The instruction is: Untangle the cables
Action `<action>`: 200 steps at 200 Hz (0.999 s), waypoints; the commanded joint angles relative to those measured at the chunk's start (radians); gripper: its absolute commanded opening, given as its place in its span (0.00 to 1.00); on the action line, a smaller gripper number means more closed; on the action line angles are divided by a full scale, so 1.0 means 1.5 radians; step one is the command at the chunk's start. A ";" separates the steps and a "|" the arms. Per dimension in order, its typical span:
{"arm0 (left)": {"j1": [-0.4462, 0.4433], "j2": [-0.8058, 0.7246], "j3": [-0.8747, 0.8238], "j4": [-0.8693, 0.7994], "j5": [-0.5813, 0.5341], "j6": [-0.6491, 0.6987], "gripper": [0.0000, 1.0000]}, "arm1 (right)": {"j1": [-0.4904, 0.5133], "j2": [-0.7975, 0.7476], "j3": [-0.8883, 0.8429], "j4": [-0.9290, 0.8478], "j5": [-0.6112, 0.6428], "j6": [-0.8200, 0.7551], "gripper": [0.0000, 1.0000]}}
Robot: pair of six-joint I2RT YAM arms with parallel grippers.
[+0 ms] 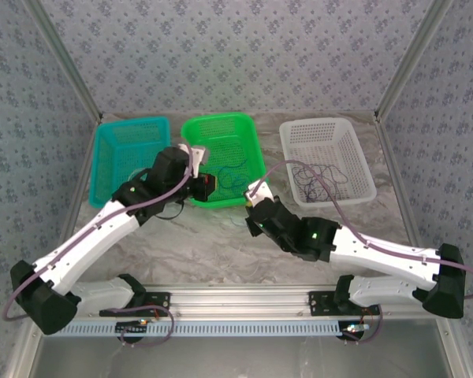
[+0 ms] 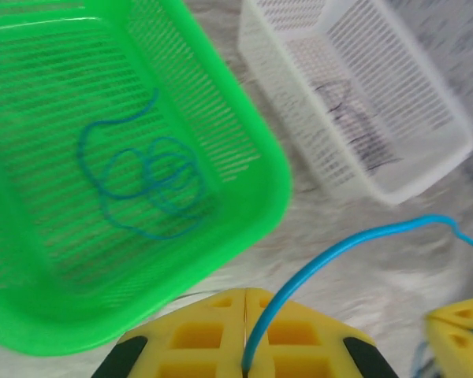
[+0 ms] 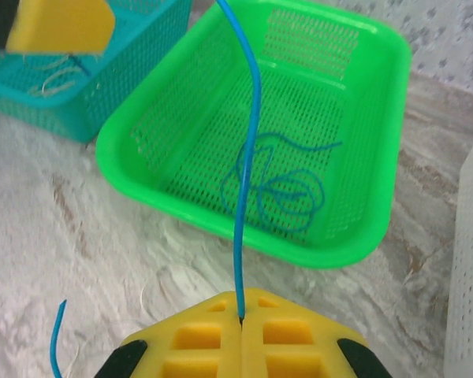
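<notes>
A blue cable point(image 2: 355, 240) stretches between my two grippers, just in front of the green basket point(image 1: 251, 126). My left gripper point(image 2: 246, 293) is shut on one end of it, at the basket's front left corner point(image 1: 203, 186). My right gripper point(image 3: 242, 295) is shut on the blue cable point(image 3: 248, 157) too, near the basket's front right corner point(image 1: 254, 191). More blue cable point(image 3: 284, 185) lies in loose loops inside the green basket point(image 2: 260, 150). A dark cable point(image 1: 323, 175) lies in the white basket point(image 1: 355, 142). Whitish cable point(image 3: 55, 75) lies in the teal basket point(image 3: 134, 71).
Three baskets stand in a row at the back: teal point(image 1: 102, 157), green, white. A loose blue cable end point(image 3: 55, 339) hangs at the lower left of the right wrist view. Marble table top point(image 1: 213, 244) lies open in front of the baskets.
</notes>
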State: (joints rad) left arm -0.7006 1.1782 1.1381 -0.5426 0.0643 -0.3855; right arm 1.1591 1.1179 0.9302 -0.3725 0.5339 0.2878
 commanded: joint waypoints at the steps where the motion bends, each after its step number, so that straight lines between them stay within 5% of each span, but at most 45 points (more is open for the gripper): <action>1: -0.003 0.038 0.050 -0.153 -0.082 0.187 0.00 | -0.005 -0.010 0.033 -0.085 -0.072 0.002 0.00; 66: -0.096 0.113 0.093 -0.256 -0.296 0.458 0.00 | -0.029 0.035 0.068 -0.171 -0.259 -0.027 0.00; 130: -0.127 0.090 0.035 -0.147 -0.466 0.560 0.00 | -0.019 0.089 0.094 -0.223 -0.337 -0.040 0.00; 200: -0.135 0.032 -0.031 -0.047 -0.476 0.683 0.00 | -0.017 0.071 0.082 -0.212 -0.354 -0.062 0.00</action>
State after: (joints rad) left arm -0.8871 1.2751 1.1221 -0.6991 -0.6231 0.5407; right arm 1.1282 1.2415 1.0550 -0.6727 0.0273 0.2306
